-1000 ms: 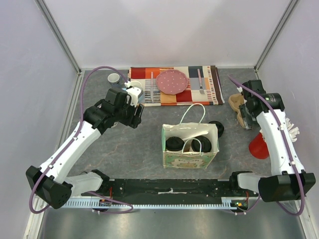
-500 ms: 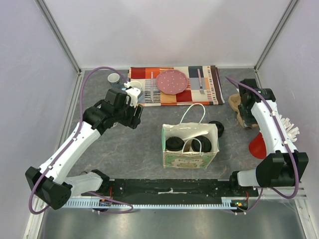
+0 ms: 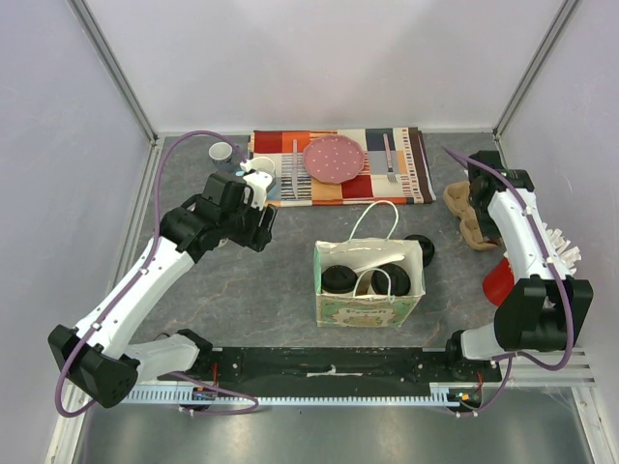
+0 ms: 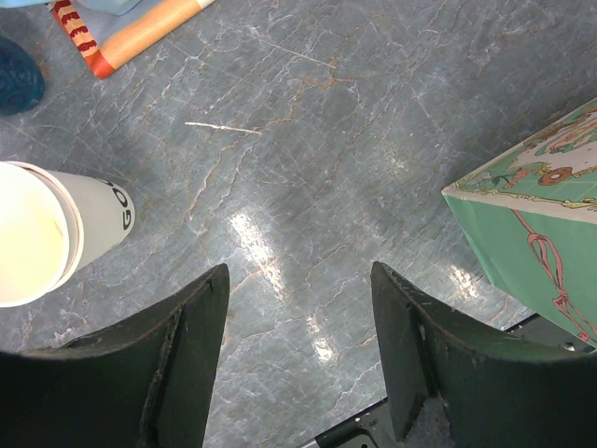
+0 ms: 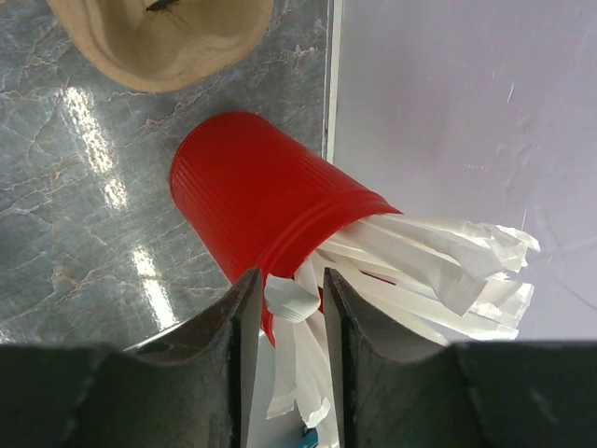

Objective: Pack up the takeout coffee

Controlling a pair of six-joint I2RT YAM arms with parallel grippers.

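- The table (image 3: 271, 280) is grey and marbled, and everything you are working with sits on it.
- A striped cloth (image 3: 368, 189) lies along the far side.
- Your bag (image 3: 368, 309) stands upright and open in the middle, with its handles up.
- Two black lids (image 3: 338, 279) show inside the bag, with a white rim between them. You can't tell from above whether cups sit under them.
- A tan carrier (image 3: 469, 208) lies at the right edge, just beyond your right arm's wrist.
- A pink plate (image 3: 335, 159) rests on the cloth.
- A red cup (image 5: 261, 224) lies tipped against the right wall, with white paper-wrapped sticks (image 5: 438, 271) spilling from its mouth.
- Your right gripper (image 5: 291, 275) is at the red cup's mouth.
  - Its jaws are drawn close, with one wrapped end filling the gap between them.
  - You cannot tell whether they are really pinching it.
- Your left gripper (image 4: 298, 271) hangs over bare table left of the bag, jaws spread wide with nothing between them.
- One cup (image 4: 56, 229) stands on the table with no lid.
  - Its cream inside is open to view and dark letters show on its side.
  - In the left wrist view it is off to the left of the gripper's fingers, not touching them, and well apart from the bag.
- A loose lid (image 3: 423, 249) lies on the table just behind the bag's right corner.
- A small mug (image 3: 221, 152) sits near the far left corner, off the cloth.
- A fork (image 3: 390, 162) lies on the cloth, right of the plate.
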